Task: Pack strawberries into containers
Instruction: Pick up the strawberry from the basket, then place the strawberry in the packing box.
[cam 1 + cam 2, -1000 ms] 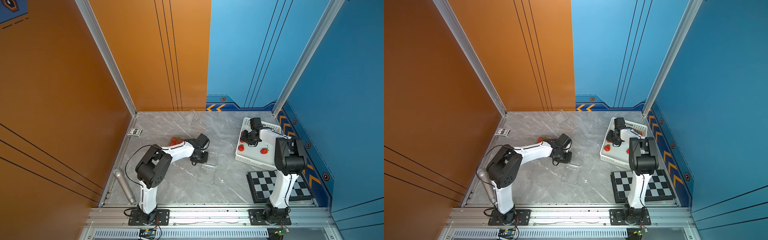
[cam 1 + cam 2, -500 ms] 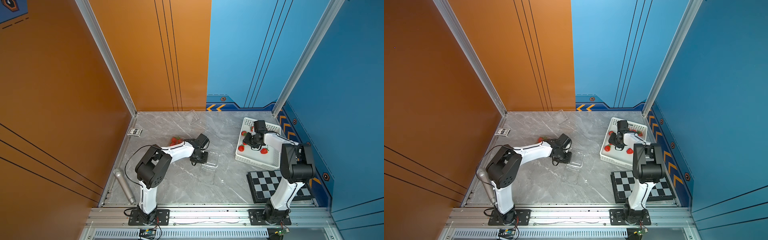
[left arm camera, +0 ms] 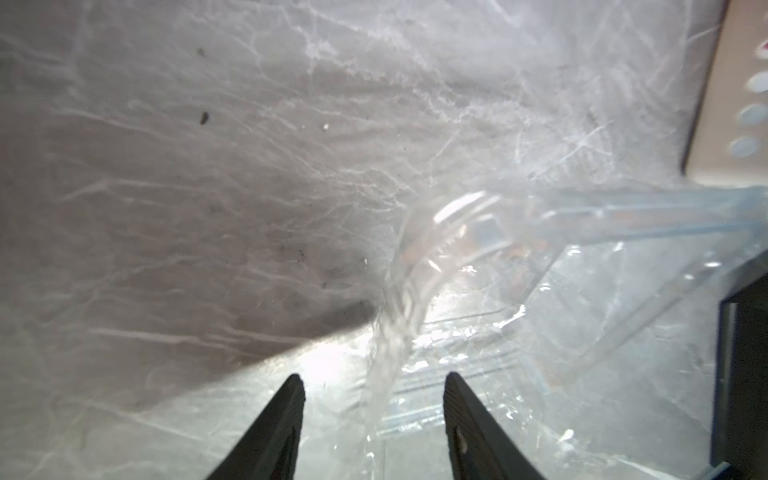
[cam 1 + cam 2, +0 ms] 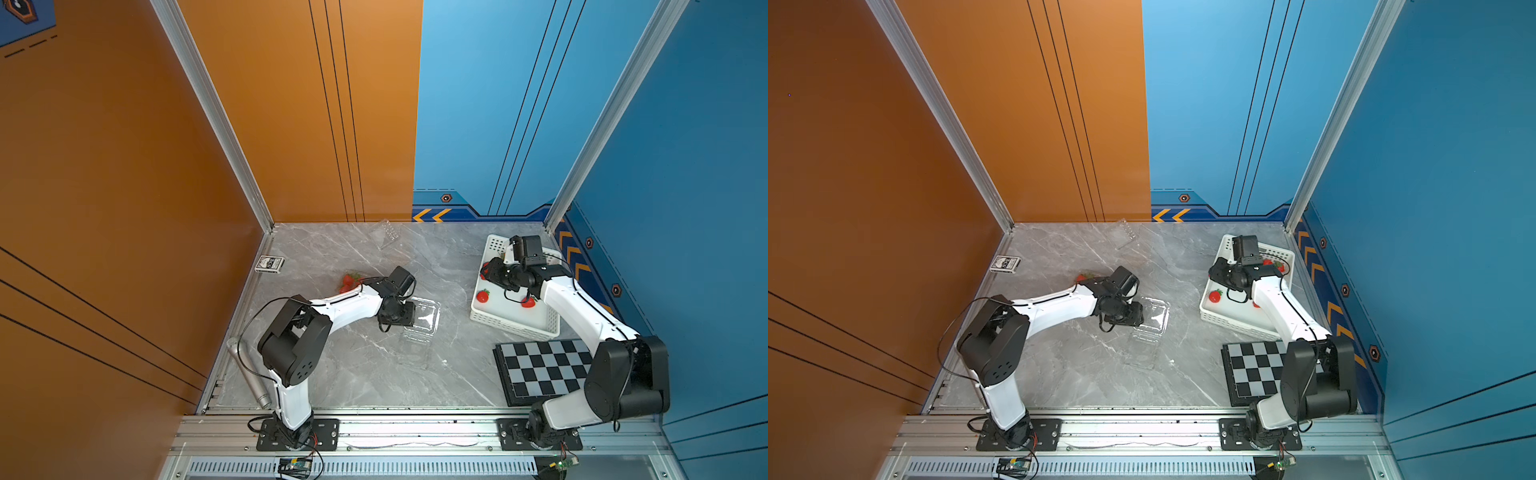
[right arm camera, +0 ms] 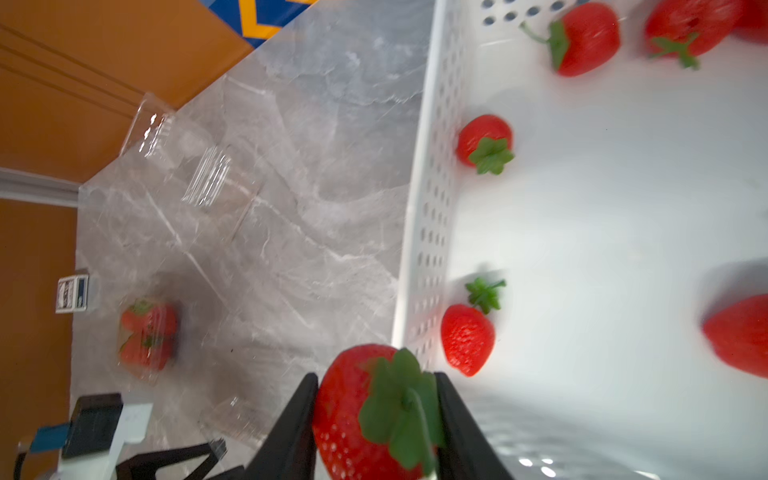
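The right hand (image 5: 376, 376) is pinching a strawberry (image 5: 357, 415) over the basket (image 5: 432, 208) rim. The left hand (image 3: 372, 376), spread, is straddling the open container (image 4: 422, 318) at the basket's nine o'clock. Next, likely: carrying the berry there.

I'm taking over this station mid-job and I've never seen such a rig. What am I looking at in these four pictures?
Two white robot arms stand at a marble table, each ending in a two-fingered gripper. Both top views look down on the whole scene; the other two pictures come from cameras on the wrists. The left gripper is open, its fingers straddling the rim of an open clear container. The right gripper is shut on a strawberry at the edge of the white basket, where more strawberries lie. Also on the table: a container holding strawberries, another clear container, a chessboard and a card box.
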